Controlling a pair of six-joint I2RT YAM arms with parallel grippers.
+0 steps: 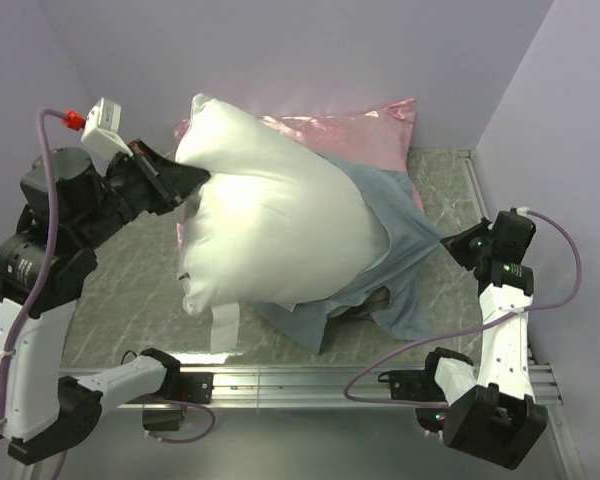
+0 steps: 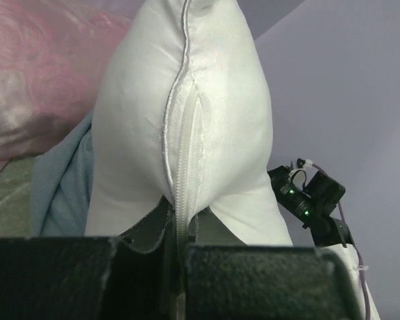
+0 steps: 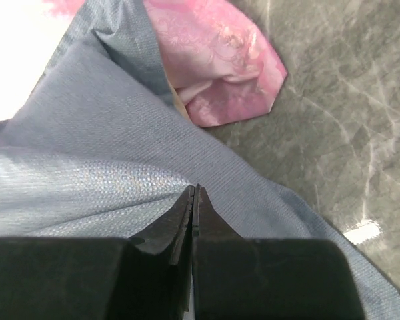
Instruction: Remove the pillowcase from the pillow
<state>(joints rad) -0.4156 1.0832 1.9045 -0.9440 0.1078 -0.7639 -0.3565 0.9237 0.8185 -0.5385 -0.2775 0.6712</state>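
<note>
- left arm [image 1: 40, 260] is raised high and bent, wrist turned in toward the middle
- left gripper [image 1: 193, 182] is clamped down on the pillow [image 1: 270, 220] edge, jaws nearly together
- right arm [image 1: 500, 320] is set low, forearm stretched away from its base
- right gripper [image 1: 448, 243] is pinched tight on a pillowcase [image 1: 395, 215] fold

You see the pillow [image 1: 270, 220] plain white in the centre of the top view, the pillowcase [image 1: 405, 255] slate blue-grey at its right, the satin pillow [image 1: 365, 135] shiny pink with rose pattern at the top, and the table [image 1: 120, 310] grey with pale marble veins.
</note>
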